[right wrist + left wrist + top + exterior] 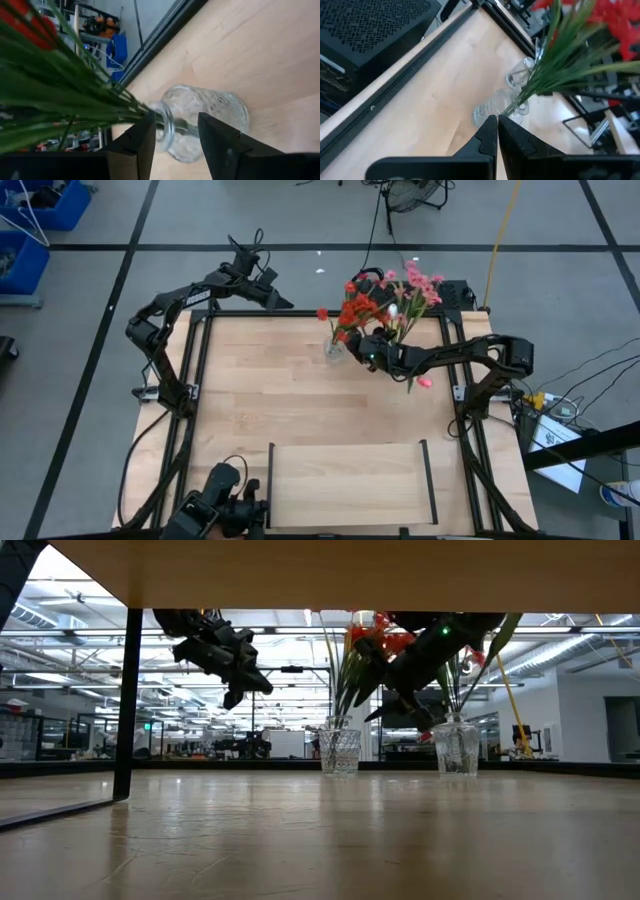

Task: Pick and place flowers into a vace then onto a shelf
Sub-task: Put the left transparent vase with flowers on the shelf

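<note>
High view: right arm bends in from the table's right edge, right gripper (372, 352) at the neck of a clear glass vase (335, 348) near the far edge, about mid-width. Red flower sprays (357, 310) fan out above that vase toward the far edge. Pink blossom sprays (420, 284) sit just to the right, by the far right corner. A pink-red tulip bud (424, 382) lies beside the right arm. Left arm folds along the left edge, left gripper (280, 302) over the far edge, well apart from the vases. Shelf (350, 485) lies flat at the near edge.

Low view: two glass vases upright, the first (340, 750) and a second vase (457, 747), stems standing roughly vertical. Right gripper (390, 705) sits between them, above the table. Left gripper (235, 695) hangs in the air, jaws clenched.

Left wrist view: fingers (490, 137) pressed together, nothing held. Vase (492, 107) and green stems (560, 65) lie ahead.

Right wrist view: fingers (142, 142) stand apart either side of the vase (200, 127) neck, stems running out of it; whether the pads touch the glass I cannot tell.
</note>
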Motion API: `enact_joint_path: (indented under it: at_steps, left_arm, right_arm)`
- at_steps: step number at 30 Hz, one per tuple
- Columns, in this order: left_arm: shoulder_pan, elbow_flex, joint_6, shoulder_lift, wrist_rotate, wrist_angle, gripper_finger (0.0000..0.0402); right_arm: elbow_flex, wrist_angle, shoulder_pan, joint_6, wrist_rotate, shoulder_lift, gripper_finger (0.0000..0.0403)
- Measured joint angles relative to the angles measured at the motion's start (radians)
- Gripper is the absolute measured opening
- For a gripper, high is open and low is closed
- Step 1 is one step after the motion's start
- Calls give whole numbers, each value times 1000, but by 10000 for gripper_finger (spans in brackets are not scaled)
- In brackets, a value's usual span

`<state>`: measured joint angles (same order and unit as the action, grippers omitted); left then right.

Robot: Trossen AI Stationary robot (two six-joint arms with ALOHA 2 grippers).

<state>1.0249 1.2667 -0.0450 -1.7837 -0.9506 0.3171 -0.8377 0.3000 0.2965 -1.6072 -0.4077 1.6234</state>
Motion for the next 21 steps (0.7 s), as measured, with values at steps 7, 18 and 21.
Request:
enact_joint_path:
  at_steps: [7, 18, 21]
  left_arm:
    - [0, 0, 9, 0, -4, 2, 19]
    - [0, 0, 7, 0, -8, 3, 19]
    - [0, 0, 9, 0, 0, 3, 19]
  right_arm:
    - [0, 55, 51, 73, 98, 0, 141]
    - [-1, 78, 70, 109, 187, 0, 141]
    - [0, 75, 71, 112, 203, 0, 141]
